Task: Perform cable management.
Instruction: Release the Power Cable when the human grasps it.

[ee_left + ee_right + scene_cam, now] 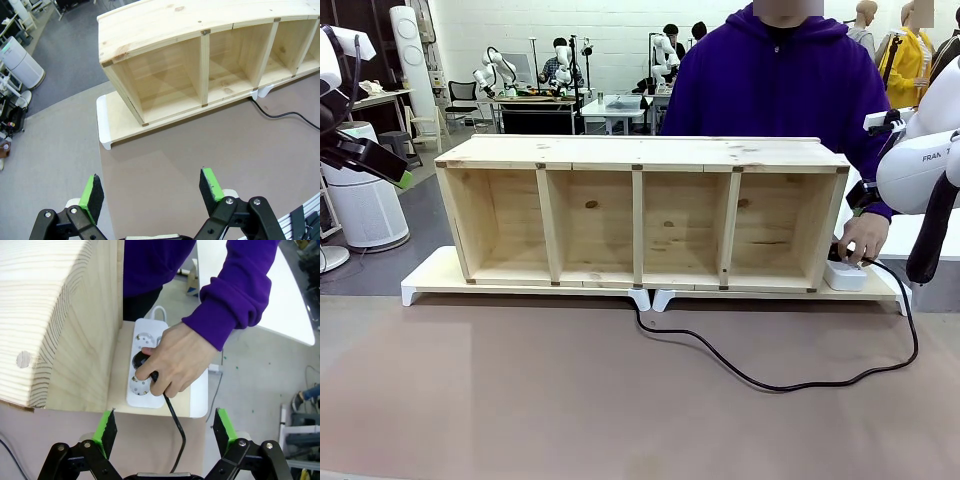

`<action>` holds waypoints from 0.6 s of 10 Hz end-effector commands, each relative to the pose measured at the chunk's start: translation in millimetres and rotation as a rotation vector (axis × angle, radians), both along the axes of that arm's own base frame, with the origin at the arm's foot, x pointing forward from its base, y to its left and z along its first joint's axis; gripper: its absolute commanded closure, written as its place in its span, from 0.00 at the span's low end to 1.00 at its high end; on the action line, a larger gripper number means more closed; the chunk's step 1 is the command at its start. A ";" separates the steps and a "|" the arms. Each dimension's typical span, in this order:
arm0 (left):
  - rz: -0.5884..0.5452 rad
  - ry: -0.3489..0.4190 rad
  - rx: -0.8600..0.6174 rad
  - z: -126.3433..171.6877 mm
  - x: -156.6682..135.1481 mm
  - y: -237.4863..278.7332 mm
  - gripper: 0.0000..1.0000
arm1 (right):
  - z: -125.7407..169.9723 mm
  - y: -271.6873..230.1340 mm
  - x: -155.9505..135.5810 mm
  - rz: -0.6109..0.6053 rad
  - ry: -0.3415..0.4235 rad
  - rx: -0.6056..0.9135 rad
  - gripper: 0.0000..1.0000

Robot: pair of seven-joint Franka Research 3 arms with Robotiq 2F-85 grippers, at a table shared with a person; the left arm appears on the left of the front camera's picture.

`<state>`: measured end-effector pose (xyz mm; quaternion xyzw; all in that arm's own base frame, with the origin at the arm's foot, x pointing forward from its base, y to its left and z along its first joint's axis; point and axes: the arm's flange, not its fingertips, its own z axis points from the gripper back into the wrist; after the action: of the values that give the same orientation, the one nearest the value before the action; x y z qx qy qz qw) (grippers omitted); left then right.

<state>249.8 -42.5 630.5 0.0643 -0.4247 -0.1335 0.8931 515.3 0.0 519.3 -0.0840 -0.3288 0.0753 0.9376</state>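
Right wrist view: right gripper wide open, empty.

Your brown-topped bench, two white-footed wooden risers end to end on it, four-bay pine shelf unit across them, black cable looping over the benchtop, white power strip on the right riser.

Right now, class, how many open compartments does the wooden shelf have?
4, side by side in the wooden shelf: far left, middle left, middle right, far right. None seem hidden.
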 end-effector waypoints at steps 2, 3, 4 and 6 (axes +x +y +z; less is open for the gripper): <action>-0.002 -0.012 0.004 0.6 1.9 -0.3 0.00 | 0.4 0.1 0.1 0.000 0.000 0.000 0.00; -0.002 -0.012 0.004 0.6 1.9 -0.3 0.00 | 0.4 0.1 0.1 0.000 0.000 0.000 0.00; -0.002 -0.012 0.004 0.6 1.9 -0.3 0.00 | 0.4 0.1 0.1 0.000 0.000 0.000 0.00; -0.002 -0.012 0.004 0.6 1.9 -0.3 0.00 | 0.4 0.1 0.1 0.000 0.000 0.000 0.00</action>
<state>249.8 -42.5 630.5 0.0643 -0.4247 -0.1335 0.8931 515.3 0.0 519.3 -0.0840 -0.3288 0.0754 0.9376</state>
